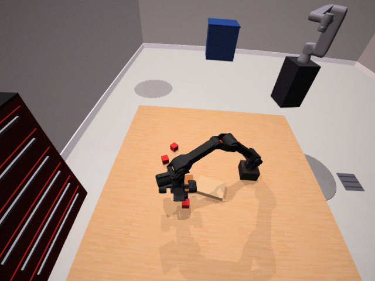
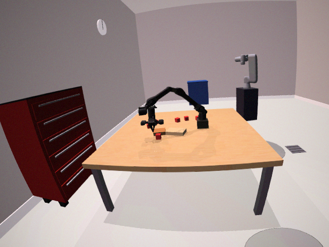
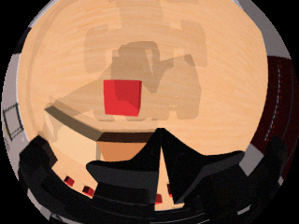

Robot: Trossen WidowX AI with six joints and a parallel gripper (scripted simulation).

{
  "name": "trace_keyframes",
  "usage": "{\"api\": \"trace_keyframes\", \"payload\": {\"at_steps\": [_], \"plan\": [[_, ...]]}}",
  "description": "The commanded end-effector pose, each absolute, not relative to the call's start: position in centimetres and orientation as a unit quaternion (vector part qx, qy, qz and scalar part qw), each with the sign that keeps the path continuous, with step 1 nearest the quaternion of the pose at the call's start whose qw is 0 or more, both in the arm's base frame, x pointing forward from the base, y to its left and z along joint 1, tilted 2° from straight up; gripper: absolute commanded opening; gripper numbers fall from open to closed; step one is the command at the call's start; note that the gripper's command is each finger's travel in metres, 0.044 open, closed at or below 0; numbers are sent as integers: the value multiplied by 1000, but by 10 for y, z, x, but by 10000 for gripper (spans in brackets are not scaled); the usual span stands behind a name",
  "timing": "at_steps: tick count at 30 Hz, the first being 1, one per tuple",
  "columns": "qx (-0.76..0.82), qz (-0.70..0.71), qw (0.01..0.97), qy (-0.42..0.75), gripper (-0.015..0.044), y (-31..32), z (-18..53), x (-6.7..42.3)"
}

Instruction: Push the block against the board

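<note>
gripper (image 2: 152,130): fully closed, nothing held | tips seen beside square block (image 2: 159,129) | left of centre

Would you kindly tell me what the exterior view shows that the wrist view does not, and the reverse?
Only the exterior view shows the whole arm, its base, the table legs, the wall clock and two far red cubes.

Only the wrist view shows the shut hand close up, its tips meeting in a point.

Both show the orange block, the pale board beside it, and the near red cube.
</note>
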State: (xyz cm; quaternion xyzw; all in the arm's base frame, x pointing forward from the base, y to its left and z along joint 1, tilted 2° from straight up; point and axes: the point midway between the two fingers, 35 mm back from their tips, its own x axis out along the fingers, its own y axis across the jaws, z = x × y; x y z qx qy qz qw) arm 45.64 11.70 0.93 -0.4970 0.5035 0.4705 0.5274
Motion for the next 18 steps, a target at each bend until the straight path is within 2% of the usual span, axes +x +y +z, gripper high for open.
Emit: {"api": "trace_keyframes", "payload": {"at_steps": [1,18], "plan": [[-491,480,514,514,0,115,-29,449],[-492,479,514,514,0,96,-29,449]]}}
